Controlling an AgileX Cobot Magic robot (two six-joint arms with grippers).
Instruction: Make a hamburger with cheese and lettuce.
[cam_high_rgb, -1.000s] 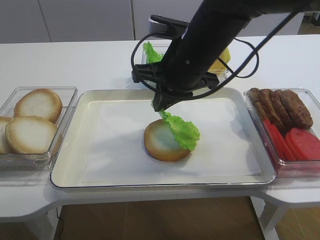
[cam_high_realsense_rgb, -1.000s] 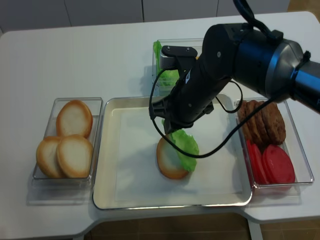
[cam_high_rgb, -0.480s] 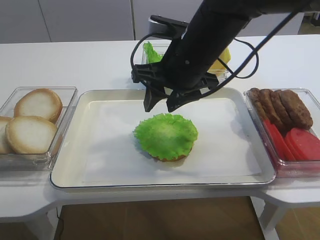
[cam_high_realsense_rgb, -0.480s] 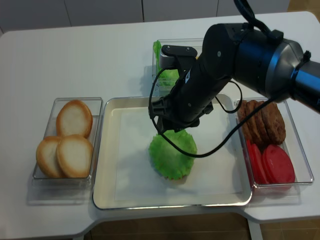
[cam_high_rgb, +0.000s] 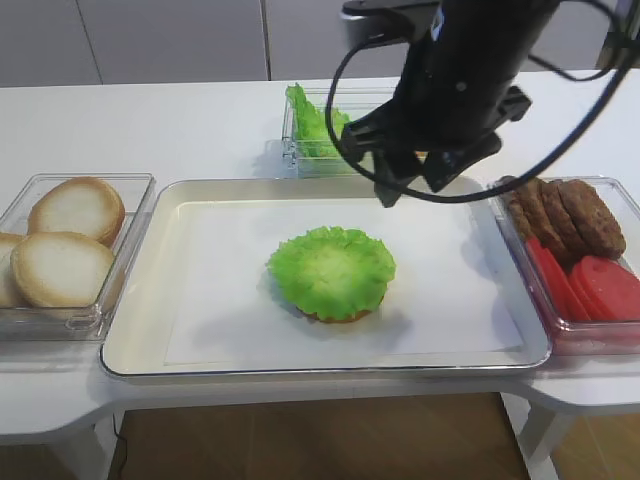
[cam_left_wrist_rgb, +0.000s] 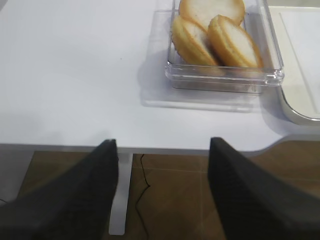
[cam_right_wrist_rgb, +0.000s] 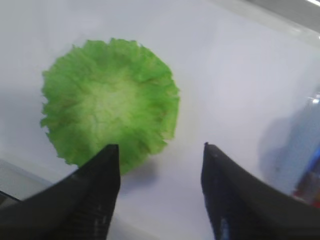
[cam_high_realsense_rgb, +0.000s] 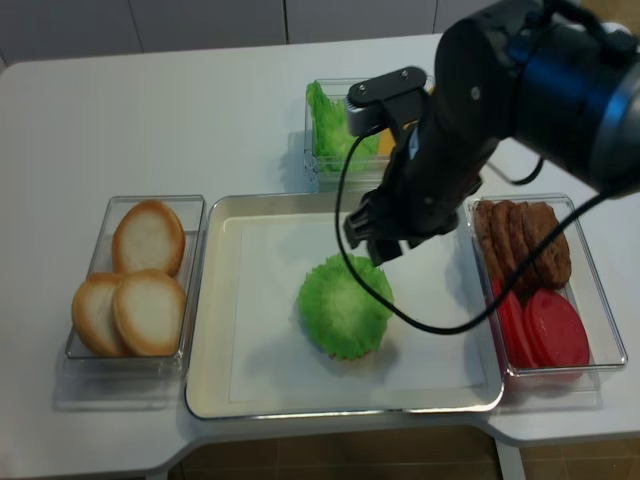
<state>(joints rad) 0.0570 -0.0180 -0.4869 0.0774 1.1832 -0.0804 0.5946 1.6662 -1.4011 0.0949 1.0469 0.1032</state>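
The lettuce (cam_high_rgb: 331, 272) lies flat and spread over the hamburger bun half, of which only a golden-brown rim (cam_high_rgb: 338, 317) shows at the front. Both sit mid-tray in the realsense view (cam_high_realsense_rgb: 344, 306). My right gripper (cam_high_rgb: 410, 188) is open and empty. It hangs above the tray's back right, up and to the right of the lettuce (cam_right_wrist_rgb: 110, 102), not touching it. In the right wrist view the gripper (cam_right_wrist_rgb: 159, 147) shows jaws wide apart. The cheese is mostly hidden behind the arm; a yellow sliver (cam_high_realsense_rgb: 384, 144) shows. My left gripper (cam_left_wrist_rgb: 162, 142) is open and empty over the table's edge.
The metal tray (cam_high_rgb: 130, 330) has white paper inside. A clear box of spare bun halves (cam_high_rgb: 60, 250) stands left, also in the left wrist view (cam_left_wrist_rgb: 225, 35). A box of patties (cam_high_rgb: 560, 215) and tomato slices (cam_high_rgb: 600, 285) stands right. A box with more lettuce (cam_high_rgb: 310, 125) is behind.
The right gripper let go of the lettuce, which dropped flat over the bun. The gripper then rose and moved right, away from it.
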